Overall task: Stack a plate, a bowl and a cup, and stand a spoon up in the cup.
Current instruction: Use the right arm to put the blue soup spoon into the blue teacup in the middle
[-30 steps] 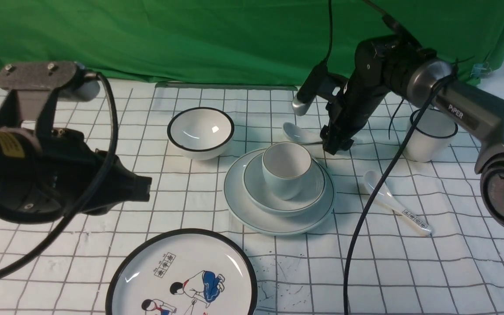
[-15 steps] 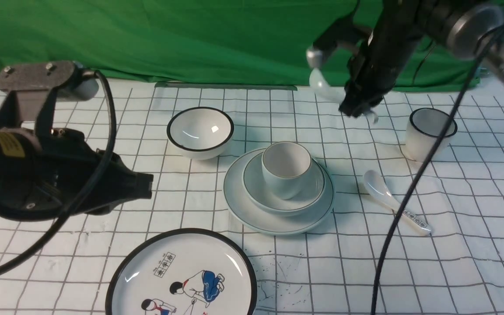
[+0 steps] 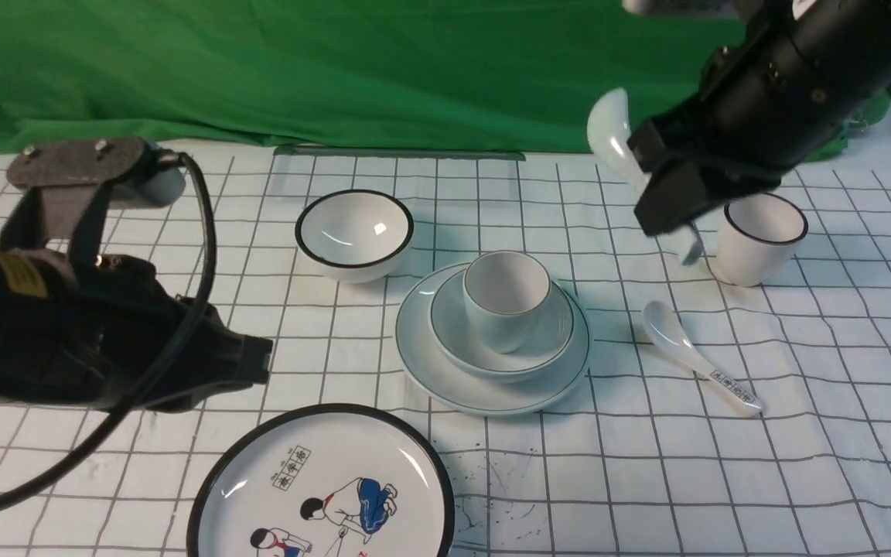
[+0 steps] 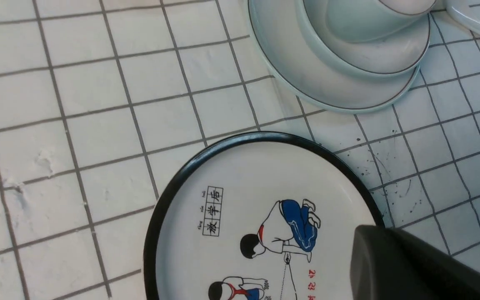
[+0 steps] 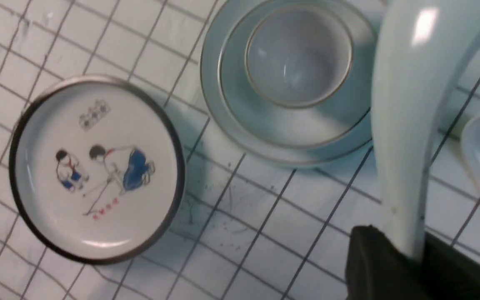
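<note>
The plate lies mid-table with the bowl on it and the cup standing upright in the bowl. The plain white spoon is in the air to the right of and above the stack. My right gripper is shut on its handle, with the spoon's scoop uppermost. In the right wrist view the spoon rises from the gripper beside the cup. My left gripper hangs shut and empty left of the stack, over the picture plate's edge.
A black-rimmed plate with cartoon figures lies at the front. A black-rimmed bowl stands behind and left of the stack. A black-rimmed cup is at the right. A spoon with a printed handle lies right of the stack.
My right gripper has shut on the plain spoon behind the stack and lifted it up and to the right. The left arm has barely shifted.
</note>
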Action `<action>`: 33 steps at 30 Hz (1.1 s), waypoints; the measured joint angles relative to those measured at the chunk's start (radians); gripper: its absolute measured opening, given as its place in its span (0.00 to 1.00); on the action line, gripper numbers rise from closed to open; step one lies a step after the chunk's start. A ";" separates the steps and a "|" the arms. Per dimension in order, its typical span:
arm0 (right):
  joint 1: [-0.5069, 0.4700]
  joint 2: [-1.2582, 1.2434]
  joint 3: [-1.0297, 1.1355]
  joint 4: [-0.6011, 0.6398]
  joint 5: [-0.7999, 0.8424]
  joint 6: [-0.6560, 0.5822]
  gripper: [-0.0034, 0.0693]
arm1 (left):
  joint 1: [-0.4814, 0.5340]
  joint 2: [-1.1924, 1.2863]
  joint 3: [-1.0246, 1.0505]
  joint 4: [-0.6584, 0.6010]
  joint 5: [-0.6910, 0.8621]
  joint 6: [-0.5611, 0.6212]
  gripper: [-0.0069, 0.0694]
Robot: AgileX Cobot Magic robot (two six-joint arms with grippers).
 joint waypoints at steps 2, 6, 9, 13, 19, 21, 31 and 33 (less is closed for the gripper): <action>0.005 0.006 0.022 0.006 -0.001 -0.001 0.15 | 0.000 0.000 0.000 -0.001 0.000 0.009 0.09; 0.059 0.039 0.045 0.007 -0.002 -0.031 0.15 | 0.000 0.000 0.001 -0.008 0.020 0.016 0.09; 0.110 0.066 0.043 0.001 -0.002 -0.042 0.15 | 0.000 0.000 0.001 -0.010 0.029 0.024 0.09; 0.137 0.109 0.040 -0.010 -0.002 -0.032 0.15 | 0.000 0.000 0.001 -0.015 0.032 0.029 0.09; 0.138 0.178 0.035 -0.023 -0.003 0.007 0.15 | 0.000 0.000 0.002 -0.015 0.042 0.040 0.09; 0.137 0.180 0.029 -0.023 -0.005 0.011 0.15 | 0.000 0.000 0.002 -0.015 0.042 0.040 0.09; 0.136 0.232 -0.021 -0.021 -0.063 0.047 0.15 | 0.000 0.000 0.002 -0.016 0.042 0.043 0.09; 0.135 0.242 -0.027 -0.021 -0.070 0.048 0.15 | 0.000 0.000 0.002 -0.016 0.042 0.044 0.09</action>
